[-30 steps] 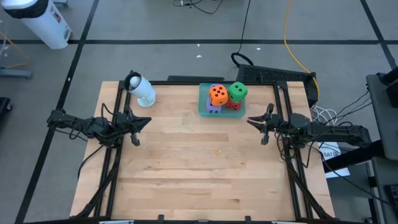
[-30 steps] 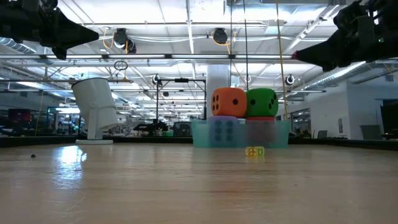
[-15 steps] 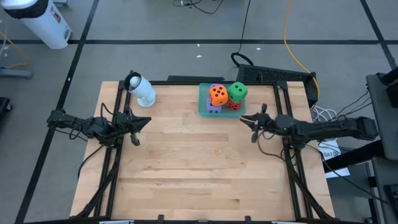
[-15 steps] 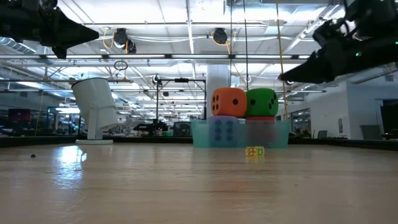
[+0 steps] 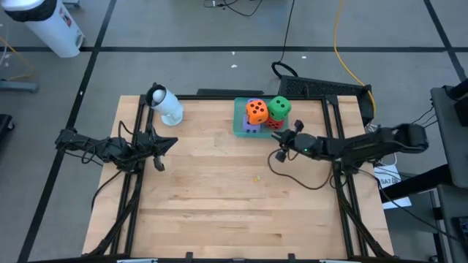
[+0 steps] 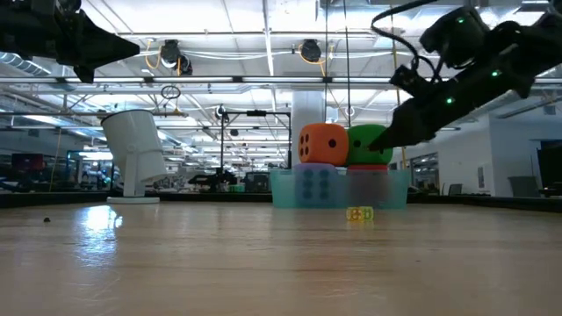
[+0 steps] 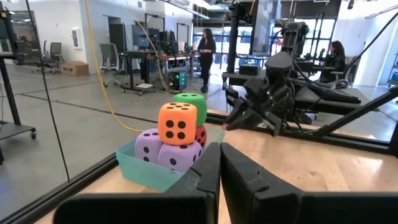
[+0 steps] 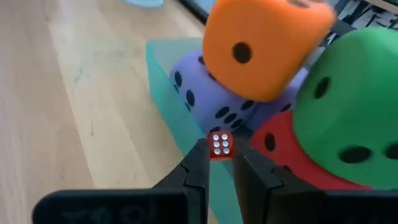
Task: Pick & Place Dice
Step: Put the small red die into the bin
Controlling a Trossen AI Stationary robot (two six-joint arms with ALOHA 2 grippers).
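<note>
A translucent teal tray (image 5: 239, 126) (image 8: 180, 118) stands near the table's far edge. In it lie a red cube (image 8: 292, 155) and two purple cubes (image 7: 149, 144) (image 7: 180, 155). An orange cube (image 5: 256, 111) (image 6: 323, 144) and a green cube (image 5: 278, 108) (image 8: 348, 106) rest on top of them. My right gripper (image 5: 280, 146) (image 6: 386, 145) (image 8: 221, 155) is at the tray's right near corner, shut on a tiny red die (image 8: 221, 145). My left gripper (image 5: 170, 142) (image 7: 219, 165) waits at the table's left, shut on nothing. My right gripper pinches the tiny red die with white pips by two opposite faces (image 8: 221, 145), only at the fingers' free ends. The fingers come from the table's right, slanting down. The die is lifted clear of the table, just in front of the tray wall and the red cube.
A white cylinder (image 5: 167, 104) (image 6: 136, 154) lies at the table's far left corner. A tiny yellow die (image 5: 256, 177) (image 6: 358, 213) sits on the wood near the middle of the table. Bare wood spreads toward the near edge. People stand in the room behind the table (image 7: 205, 46).
My right gripper has travelled from the table's right edge toward the left and has come down, reaching the tray's right near corner. The left arm and the cubes have kept still.
</note>
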